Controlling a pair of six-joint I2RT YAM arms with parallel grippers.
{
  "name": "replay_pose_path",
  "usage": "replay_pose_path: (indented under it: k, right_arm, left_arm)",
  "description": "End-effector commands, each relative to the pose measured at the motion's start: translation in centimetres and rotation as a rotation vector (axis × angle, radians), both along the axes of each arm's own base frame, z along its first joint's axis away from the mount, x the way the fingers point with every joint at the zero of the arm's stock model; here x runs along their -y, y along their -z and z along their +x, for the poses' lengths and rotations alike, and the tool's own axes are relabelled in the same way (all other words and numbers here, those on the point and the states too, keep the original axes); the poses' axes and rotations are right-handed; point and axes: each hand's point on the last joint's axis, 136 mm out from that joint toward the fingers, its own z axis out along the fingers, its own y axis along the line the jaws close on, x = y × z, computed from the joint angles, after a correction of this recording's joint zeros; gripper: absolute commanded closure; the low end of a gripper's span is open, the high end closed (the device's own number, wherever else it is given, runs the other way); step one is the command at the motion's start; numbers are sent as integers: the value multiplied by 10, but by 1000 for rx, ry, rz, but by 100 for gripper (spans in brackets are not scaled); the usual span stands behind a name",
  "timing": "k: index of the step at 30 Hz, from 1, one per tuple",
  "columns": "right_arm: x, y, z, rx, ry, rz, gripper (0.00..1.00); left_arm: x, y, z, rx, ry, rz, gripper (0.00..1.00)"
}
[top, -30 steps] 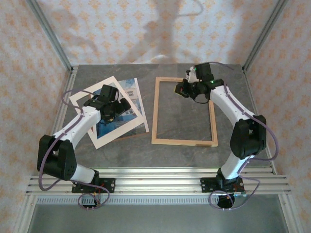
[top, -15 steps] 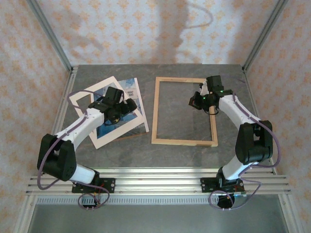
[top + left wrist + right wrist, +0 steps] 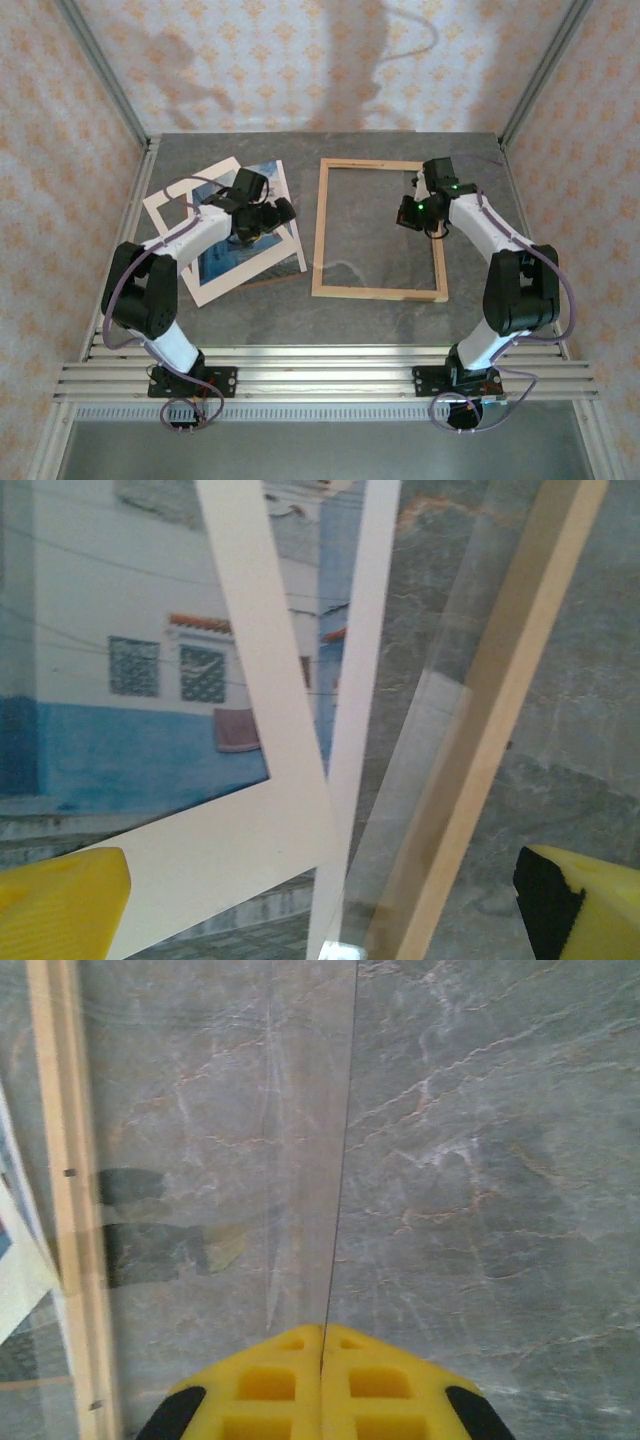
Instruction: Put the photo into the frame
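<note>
The frame (image 3: 372, 245) lies flat on the right half of the grey, marble-veined table (image 3: 250, 330), a tall rectangle of thin pale wood around bare table, with a clear pane held above it that lets the stone pattern show through. To its left, well clear of the opening, the photo (image 3: 222, 262) lies at a tilt beneath a cream-white mat (image 3: 245, 280). The matte paper border covers the print's edges, and one blue corner sticks out past the mat at the far side. The left gripper (image 3: 278, 213) hangs over the right edge of this stack, just beside the frame's left rail, with its jaws spread wide and nothing between them. From the left wrist camera, its ribbed yellow fingers (image 3: 62, 904) sit at the two bottom corners. Between them are the print's white wall, barred windows and blue-painted base, the smooth mat strip crossing on a slant, and the light wooden rail with the glossy pane edge running diagonally. The right gripper (image 3: 412, 212) is above the table, inside the frame and near its right rail. Its yellow fingers (image 3: 290, 1400) are pressed flat together with only a seam between them, and they hold the clear pane by its edge. The tips touch the pane. Ahead of them the pane carries faint reflections, and a straight wooden rail runs down the left side of that view.
</note>
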Motion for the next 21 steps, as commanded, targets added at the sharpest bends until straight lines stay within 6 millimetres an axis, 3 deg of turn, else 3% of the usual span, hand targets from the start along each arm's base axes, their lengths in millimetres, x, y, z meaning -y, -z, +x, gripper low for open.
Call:
replay_pose_path:
  k: [1, 12, 21]
  right_arm:
    - [19, -2, 5, 24, 9, -104, 100]
    - [23, -3, 19, 27, 6, -117, 100]
    - [20, -10, 24, -9, -5, -108, 100]
  left_arm:
    - [11, -8, 5, 26, 48, 0, 0]
    - [25, -2, 10, 60, 43, 3, 0]
    - [29, 3, 32, 72, 44, 39, 0]
